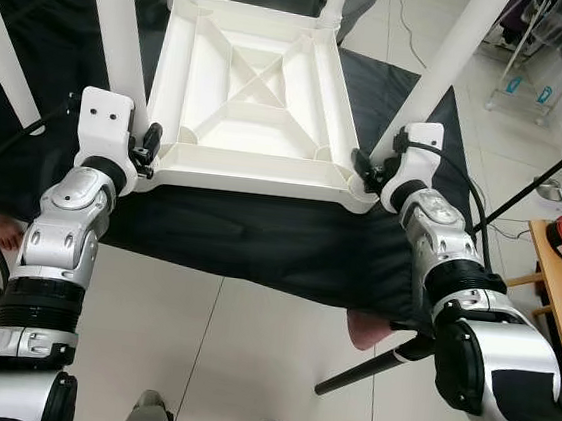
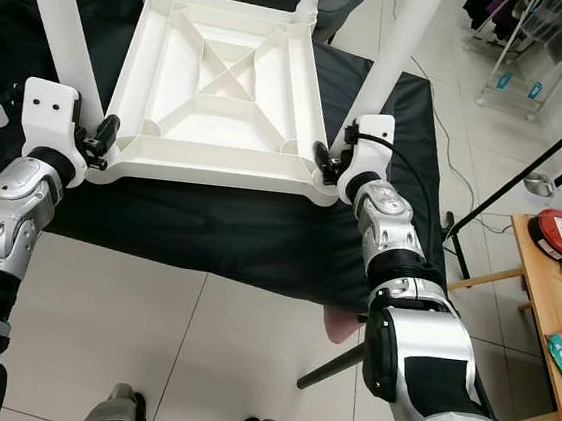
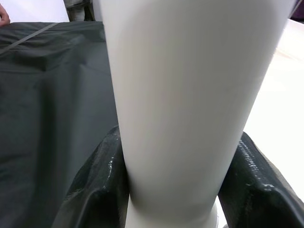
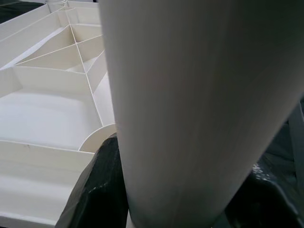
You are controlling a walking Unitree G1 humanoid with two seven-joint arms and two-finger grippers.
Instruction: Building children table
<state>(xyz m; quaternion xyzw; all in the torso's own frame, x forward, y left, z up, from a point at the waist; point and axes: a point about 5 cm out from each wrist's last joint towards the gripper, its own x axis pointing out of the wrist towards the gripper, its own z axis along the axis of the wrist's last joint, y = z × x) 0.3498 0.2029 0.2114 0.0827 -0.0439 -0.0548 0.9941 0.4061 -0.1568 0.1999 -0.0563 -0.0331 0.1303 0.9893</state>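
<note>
Tabletop (image 1: 253,97) lying upside down on black cloth (image 1: 258,238) spread over a raised table, ribbed underside up. Four legs seated, one per corner, all standing upright. Left gripper (image 1: 145,148) clamped round near-left leg (image 1: 119,33) at its base; right gripper (image 1: 368,171) clamped round near-right leg (image 1: 447,62) at its base, fingers (image 3: 90,190) wrapping each leg in wrist views. Looks mostly assembled: probably final seating or tightening of the near legs, then flipping upright. Can't tell whether the joints are fully home.
</note>
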